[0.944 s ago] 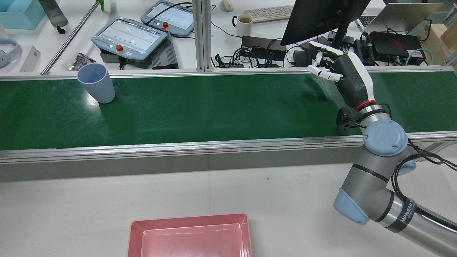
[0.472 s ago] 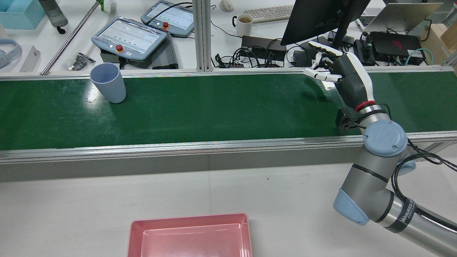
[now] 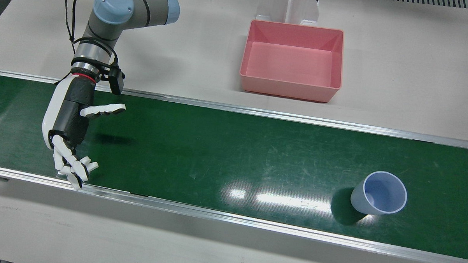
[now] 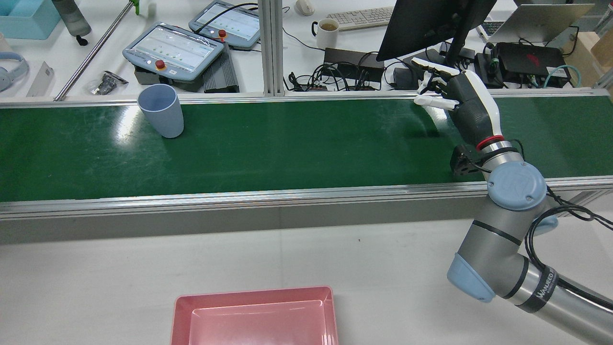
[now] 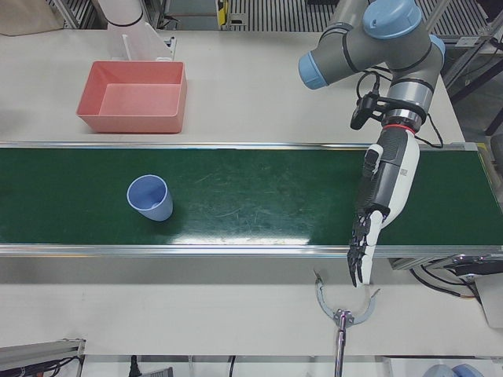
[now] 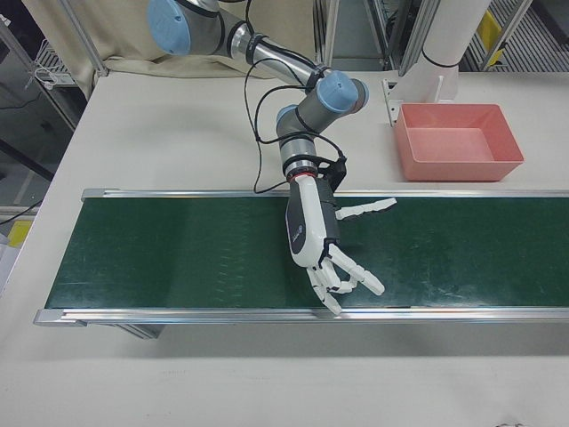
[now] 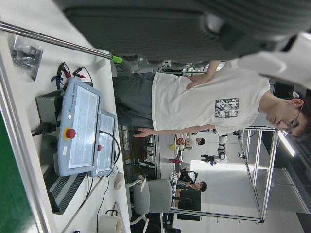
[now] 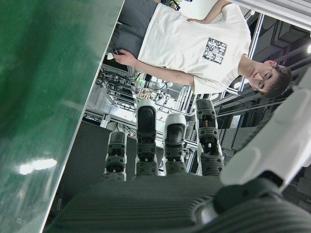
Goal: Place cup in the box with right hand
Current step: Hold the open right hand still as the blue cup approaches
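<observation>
A pale blue cup (image 4: 161, 115) stands upright on the green belt, near its far edge in the rear view, also shown as cup (image 3: 379, 193) and cup (image 5: 149, 198). My right hand (image 4: 459, 100) hovers open over the belt far to the cup's right, fingers spread, holding nothing; it shows too as right hand (image 3: 72, 137) and right hand (image 6: 324, 245). The pink box (image 4: 254, 293) sits empty on the white table on my side of the belt. My left hand (image 5: 377, 204) hangs open over the belt's other end, fingers straight, beyond the cup.
The green belt (image 3: 217, 154) runs between aluminium rails. Teach pendants (image 4: 172, 48), a mug (image 4: 328, 31), cables and a monitor crowd the desk past the belt. A person (image 8: 189, 48) stands there. A metal hook (image 5: 342, 310) stands off the belt's edge.
The cup has travelled rightward along the belt in the rear view, toward my right hand. The right hand's thumb has drawn in slightly; the arm is otherwise still.
</observation>
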Action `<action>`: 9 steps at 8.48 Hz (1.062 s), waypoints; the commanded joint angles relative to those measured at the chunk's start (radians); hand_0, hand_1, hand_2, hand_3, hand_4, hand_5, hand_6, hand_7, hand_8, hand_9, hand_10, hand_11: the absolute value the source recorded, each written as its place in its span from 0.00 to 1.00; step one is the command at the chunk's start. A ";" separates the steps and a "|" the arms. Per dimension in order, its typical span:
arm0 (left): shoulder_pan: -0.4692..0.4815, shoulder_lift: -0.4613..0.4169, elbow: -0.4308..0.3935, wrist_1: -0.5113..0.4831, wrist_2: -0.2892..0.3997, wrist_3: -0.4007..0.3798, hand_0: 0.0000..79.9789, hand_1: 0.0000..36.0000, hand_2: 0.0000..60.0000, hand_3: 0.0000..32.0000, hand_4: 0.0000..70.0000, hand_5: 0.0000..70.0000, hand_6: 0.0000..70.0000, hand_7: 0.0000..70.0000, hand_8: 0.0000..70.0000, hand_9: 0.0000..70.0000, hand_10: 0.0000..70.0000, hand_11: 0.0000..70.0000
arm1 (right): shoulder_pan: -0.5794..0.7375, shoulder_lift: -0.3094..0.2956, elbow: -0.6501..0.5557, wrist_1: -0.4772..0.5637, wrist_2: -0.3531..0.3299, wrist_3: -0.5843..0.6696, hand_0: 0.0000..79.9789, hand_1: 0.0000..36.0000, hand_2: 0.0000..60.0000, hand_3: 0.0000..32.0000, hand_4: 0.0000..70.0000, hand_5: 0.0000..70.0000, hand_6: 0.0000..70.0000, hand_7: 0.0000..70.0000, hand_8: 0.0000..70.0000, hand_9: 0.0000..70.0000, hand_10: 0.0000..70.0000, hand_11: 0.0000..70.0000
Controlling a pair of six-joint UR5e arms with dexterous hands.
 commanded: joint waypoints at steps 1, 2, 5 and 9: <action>0.000 0.000 0.000 0.000 0.001 0.000 0.00 0.00 0.00 0.00 0.00 0.00 0.00 0.00 0.00 0.00 0.00 0.00 | 0.000 -0.002 0.000 0.000 -0.003 0.000 0.57 0.27 0.10 0.27 0.25 0.08 0.35 1.00 0.42 0.78 0.20 0.29; 0.000 0.000 0.000 0.000 0.001 0.000 0.00 0.00 0.00 0.00 0.00 0.00 0.00 0.00 0.00 0.00 0.00 0.00 | 0.000 0.000 -0.002 0.000 -0.003 -0.002 0.57 0.26 0.11 0.25 0.26 0.07 0.35 1.00 0.42 0.78 0.20 0.29; 0.002 0.000 0.000 -0.001 0.001 0.000 0.00 0.00 0.00 0.00 0.00 0.00 0.00 0.00 0.00 0.00 0.00 0.00 | 0.000 -0.003 -0.002 0.000 -0.008 -0.002 0.56 0.24 0.12 0.19 0.29 0.07 0.36 1.00 0.43 0.78 0.20 0.30; 0.000 0.000 0.000 0.000 0.000 0.000 0.00 0.00 0.00 0.00 0.00 0.00 0.00 0.00 0.00 0.00 0.00 0.00 | 0.000 -0.013 -0.002 0.000 -0.011 0.000 0.53 0.20 0.11 0.18 0.32 0.06 0.36 1.00 0.43 0.78 0.20 0.29</action>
